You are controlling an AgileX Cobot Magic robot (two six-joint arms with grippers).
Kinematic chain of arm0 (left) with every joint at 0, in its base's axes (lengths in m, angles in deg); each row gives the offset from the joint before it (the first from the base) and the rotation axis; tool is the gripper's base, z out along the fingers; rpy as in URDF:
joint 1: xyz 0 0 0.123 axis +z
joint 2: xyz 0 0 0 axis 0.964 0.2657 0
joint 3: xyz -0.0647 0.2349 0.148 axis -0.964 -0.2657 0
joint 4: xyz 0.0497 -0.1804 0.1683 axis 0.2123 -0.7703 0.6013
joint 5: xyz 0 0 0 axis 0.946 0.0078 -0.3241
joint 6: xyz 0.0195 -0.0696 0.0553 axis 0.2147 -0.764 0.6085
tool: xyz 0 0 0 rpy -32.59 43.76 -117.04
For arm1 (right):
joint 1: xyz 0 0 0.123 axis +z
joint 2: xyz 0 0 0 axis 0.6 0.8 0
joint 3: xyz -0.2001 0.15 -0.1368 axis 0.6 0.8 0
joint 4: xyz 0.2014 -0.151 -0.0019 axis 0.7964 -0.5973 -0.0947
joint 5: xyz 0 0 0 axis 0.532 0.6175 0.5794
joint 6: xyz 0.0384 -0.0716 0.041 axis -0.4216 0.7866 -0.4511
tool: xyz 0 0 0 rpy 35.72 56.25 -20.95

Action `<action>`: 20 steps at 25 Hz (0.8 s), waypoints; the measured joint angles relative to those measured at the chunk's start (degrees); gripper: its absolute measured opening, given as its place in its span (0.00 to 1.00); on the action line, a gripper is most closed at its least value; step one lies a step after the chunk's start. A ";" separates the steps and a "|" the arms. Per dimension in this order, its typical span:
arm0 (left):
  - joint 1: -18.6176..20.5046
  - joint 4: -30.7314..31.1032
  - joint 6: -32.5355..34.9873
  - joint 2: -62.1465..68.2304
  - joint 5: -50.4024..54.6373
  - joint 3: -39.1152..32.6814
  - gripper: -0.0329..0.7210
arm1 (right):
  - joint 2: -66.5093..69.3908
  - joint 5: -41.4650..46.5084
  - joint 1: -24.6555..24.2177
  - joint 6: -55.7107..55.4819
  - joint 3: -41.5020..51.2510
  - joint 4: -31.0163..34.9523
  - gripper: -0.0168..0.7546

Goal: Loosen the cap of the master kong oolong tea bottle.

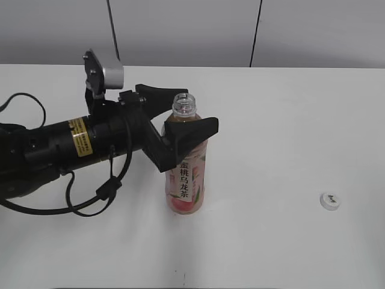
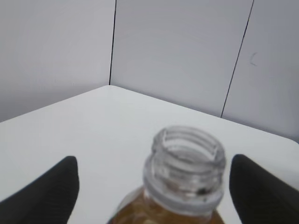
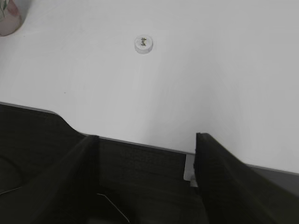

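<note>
Both tasks look done: I see the cap (image 1: pixel 329 201) lying near the table's (image 1: pixel 289 120) right edge, off the master kong oolong tea bottle (image 1: pixel 187 174). My left gripper (image 1: pixel 180 114) straddles its neck, jaws spread, no longer holding it; the right gripper (image 3: pixel 147 182) is spread too, empty.

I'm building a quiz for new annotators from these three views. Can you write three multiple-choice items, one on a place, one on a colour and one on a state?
1. Where is the cap?
A. Screwed on the bottle neck
B. Lying on the table, apart to the bottle's right in the exterior view
C. Held in the right hand

2. What colour is the cap?
A. White
B. Red
C. Green

3. How does the left hand stand at the master kong oolong tea bottle?
A. Shut tight on the neck
B. Far off from the bottle
C. Open, a finger on either side of the bottle

Answers:
1. B, the bottle's threaded neck is bare and the cap sits alone on the table.
2. A, both exterior and right wrist views show it white.
3. C, the left wrist view shows gaps between each finger and the neck.
</note>
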 joint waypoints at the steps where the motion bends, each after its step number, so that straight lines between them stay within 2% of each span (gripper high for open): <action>1: 0.00 0.38 -0.28 -0.82 1.06 0.00 0.83 | -0.13 -0.52 0.00 0.33 0.16 0.00 0.64; 8: 0.00 2.24 -2.37 -6.81 7.45 0.00 0.83 | -0.27 -5.63 0.00 2.23 2.19 0.00 0.64; 20: 0.00 5.95 -8.24 -14.89 10.48 -0.05 0.83 | -0.27 -6.52 0.00 2.46 2.27 0.05 0.64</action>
